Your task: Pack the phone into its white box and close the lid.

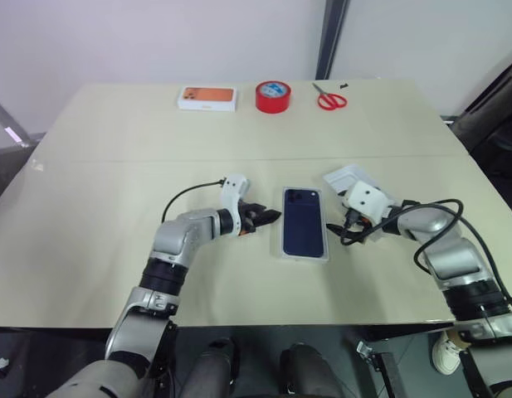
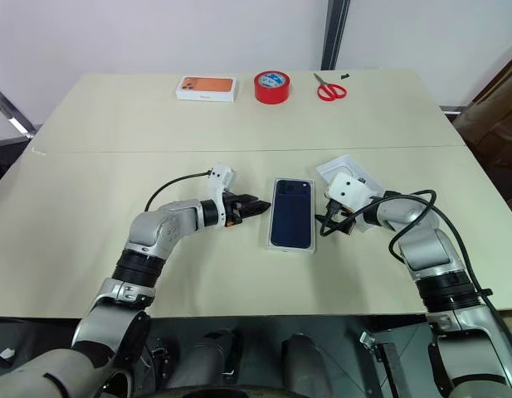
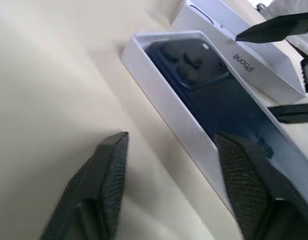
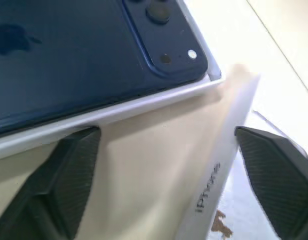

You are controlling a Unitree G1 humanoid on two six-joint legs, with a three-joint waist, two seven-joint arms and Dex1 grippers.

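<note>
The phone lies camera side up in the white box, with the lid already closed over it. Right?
Not quite. The phone lies camera side up in the white box, but the lid is off, lying on the table beside the box near the right claw, as the left eye view shows.

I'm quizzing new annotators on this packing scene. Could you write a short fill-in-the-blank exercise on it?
1. The phone lies inside the white ____.
2. The lid rests on the table beside the ____ gripper.
3. The left gripper has its fingers ____, holding nothing.
4. At the table's far edge, the roll of tape is coloured ____.

Missing words: box; right; open; red
</note>
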